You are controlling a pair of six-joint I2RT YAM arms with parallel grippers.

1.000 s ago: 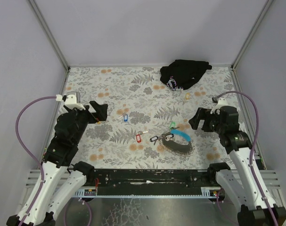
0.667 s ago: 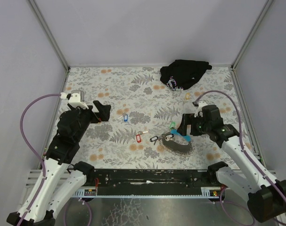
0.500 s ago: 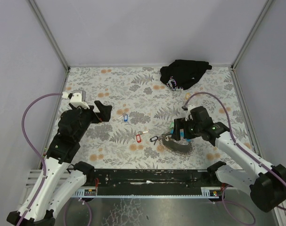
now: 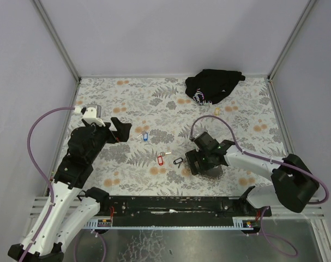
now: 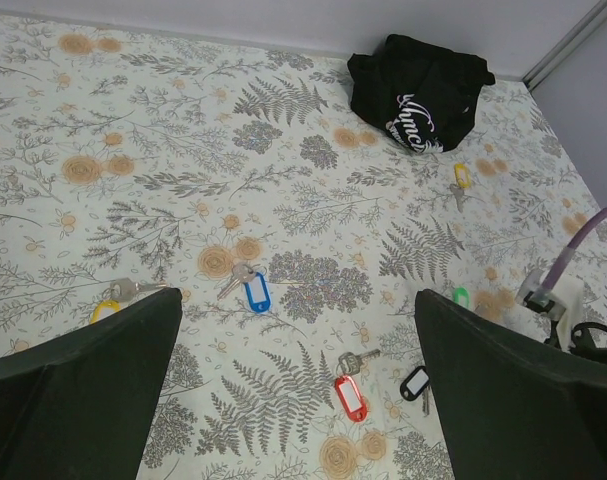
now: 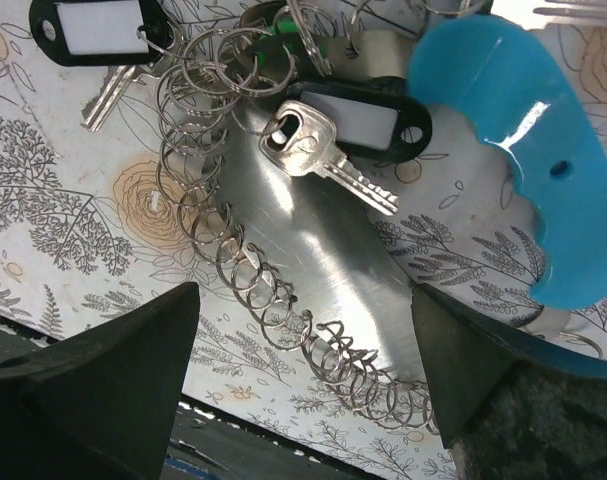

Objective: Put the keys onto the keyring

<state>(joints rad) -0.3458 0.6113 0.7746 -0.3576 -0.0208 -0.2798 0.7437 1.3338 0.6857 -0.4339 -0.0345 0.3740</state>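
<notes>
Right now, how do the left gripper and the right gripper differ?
The left gripper hangs high near the blue-tagged key; the right gripper sits low over the keyring. The left gripper is on its own side of the table; the right gripper reaches toward the middle. Both stand open, holding nothing.

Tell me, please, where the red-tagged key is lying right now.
In the top view the red-tagged key lies about mid-frame, just left of the black-tagged key, with the blue-tagged key farther back and slightly left.

Likely a lab test cell — plain walls (image 4: 170, 33), aluminium frame (image 4: 57, 39).
</notes>
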